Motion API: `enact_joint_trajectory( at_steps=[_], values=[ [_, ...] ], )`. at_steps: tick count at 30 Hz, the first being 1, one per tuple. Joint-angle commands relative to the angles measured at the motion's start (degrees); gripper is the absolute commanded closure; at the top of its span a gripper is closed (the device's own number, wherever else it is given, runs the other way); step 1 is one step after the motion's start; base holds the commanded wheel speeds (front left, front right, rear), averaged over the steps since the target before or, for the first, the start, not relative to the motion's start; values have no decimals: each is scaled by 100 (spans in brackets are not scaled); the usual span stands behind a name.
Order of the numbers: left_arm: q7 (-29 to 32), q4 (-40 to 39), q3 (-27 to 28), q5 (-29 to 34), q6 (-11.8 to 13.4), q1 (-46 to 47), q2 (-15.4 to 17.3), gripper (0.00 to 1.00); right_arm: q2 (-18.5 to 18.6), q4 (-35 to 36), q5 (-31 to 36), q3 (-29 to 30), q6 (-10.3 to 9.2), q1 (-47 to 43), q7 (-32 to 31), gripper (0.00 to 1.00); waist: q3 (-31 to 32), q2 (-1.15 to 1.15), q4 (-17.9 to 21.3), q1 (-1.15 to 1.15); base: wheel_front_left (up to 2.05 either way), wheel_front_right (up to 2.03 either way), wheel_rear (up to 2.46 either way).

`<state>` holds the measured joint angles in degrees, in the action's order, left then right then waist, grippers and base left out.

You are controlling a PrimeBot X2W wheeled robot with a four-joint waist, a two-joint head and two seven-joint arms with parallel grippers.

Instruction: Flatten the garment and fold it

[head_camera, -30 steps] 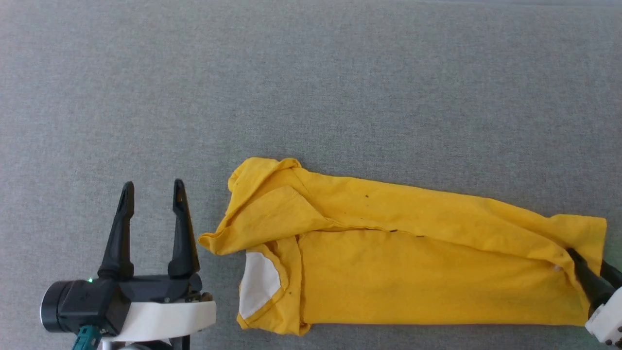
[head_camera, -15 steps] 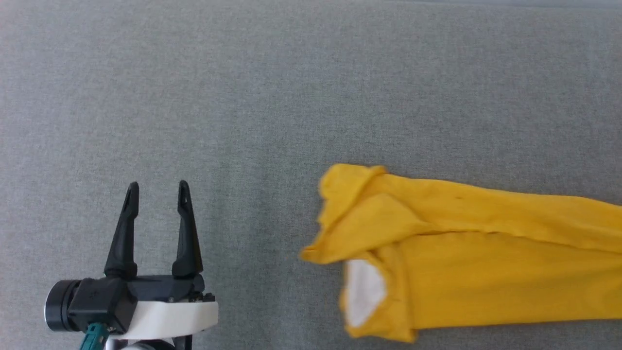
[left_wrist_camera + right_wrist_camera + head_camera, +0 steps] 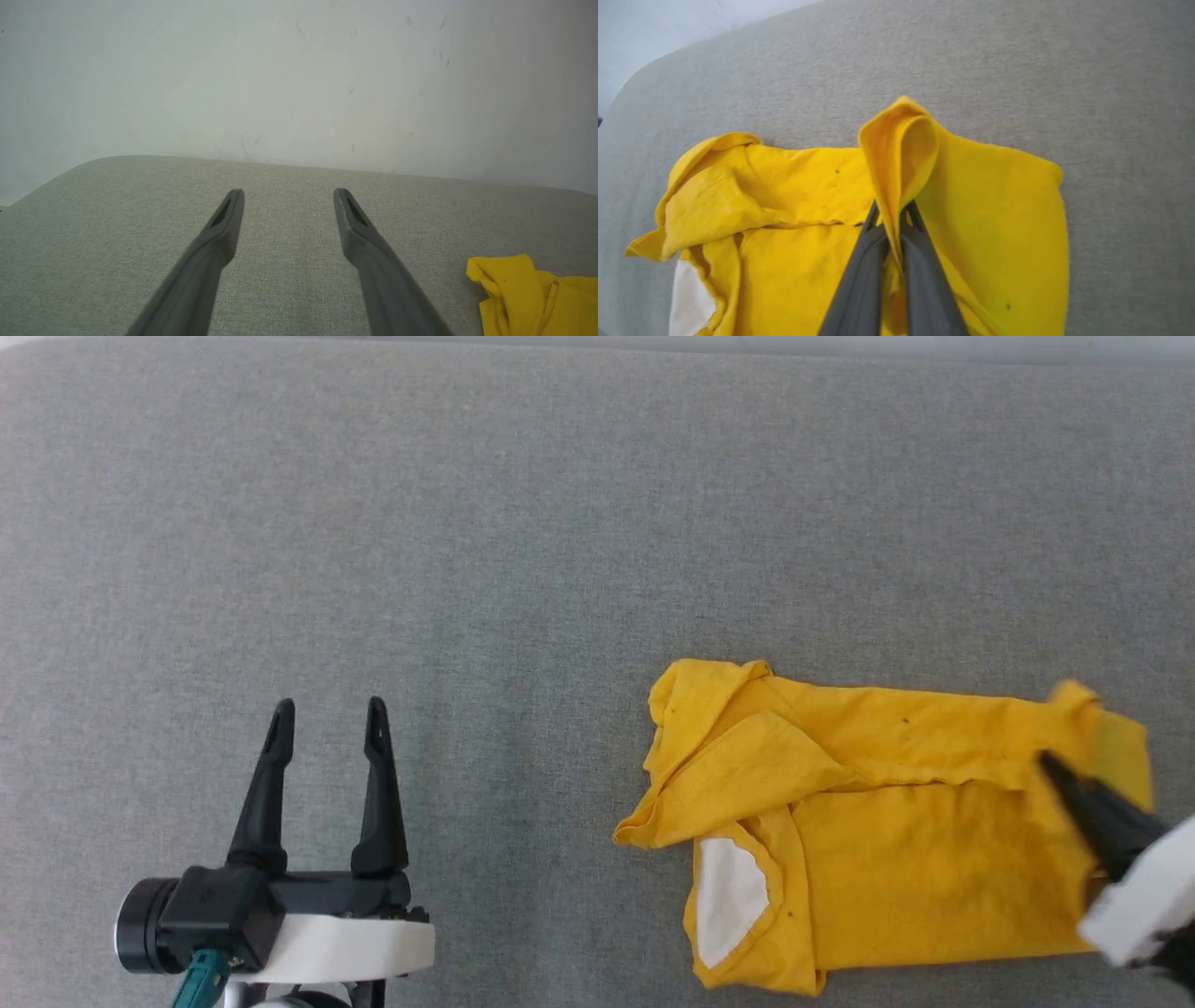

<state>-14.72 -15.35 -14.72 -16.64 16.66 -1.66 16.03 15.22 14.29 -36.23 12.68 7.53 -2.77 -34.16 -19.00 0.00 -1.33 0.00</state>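
Observation:
The yellow T-shirt (image 3: 887, 821) lies folded lengthwise on the grey surface at the lower right of the head view, a white patch (image 3: 733, 901) showing near its left end. My right gripper (image 3: 1060, 775) is shut on the shirt's right end, which is lifted and doubled back over the body. In the right wrist view the pinched cloth (image 3: 901, 154) rises as a fold above my right gripper (image 3: 894, 217). My left gripper (image 3: 327, 719) stands open and holds nothing at the lower left, well apart from the shirt. In the left wrist view the left gripper (image 3: 288, 198) points at the wall, the shirt's edge (image 3: 528, 294) at lower right.
The grey fabric surface (image 3: 523, 541) runs across the whole head view, its far edge against a pale wall (image 3: 299, 74). Its rounded corner (image 3: 626, 98) appears in the right wrist view.
The camera shifted. My right gripper has carried the shirt's right end up and leftward over the body, so the shirt looks much shorter. The left gripper stays open.

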Motion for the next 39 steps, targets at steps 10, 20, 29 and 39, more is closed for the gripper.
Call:
enact_joint_trajectory(
  at_steps=[10, 20, 29, 39],
  values=[
    [-28, 144, -11, -102, -149, 94, -93, 0, -375, 957, -194, -1797, -4, 283, -536, 100, 111, 0, -97, 0, 0, 0, 0],
    [-28, 274, -44, -173, -259, 119, -213, 0, -752, 491, 197, -2662, -4, 762, -701, 100, 102, 0, -274, 0, 0, 0, 0],
    [-28, 432, -50, -173, -387, 205, -397, 0, -1019, -788, 1063, -2788, -4, 1044, -903, 0, 75, 0, -373, 0, 0, 0, 0],
    [-28, 566, 53, -146, -514, 199, -540, 0, -1048, -430, 949, -2768, -4, 1237, -864, 0, 113, 0, -269, 0, 0, 0, 0]
  ],
)
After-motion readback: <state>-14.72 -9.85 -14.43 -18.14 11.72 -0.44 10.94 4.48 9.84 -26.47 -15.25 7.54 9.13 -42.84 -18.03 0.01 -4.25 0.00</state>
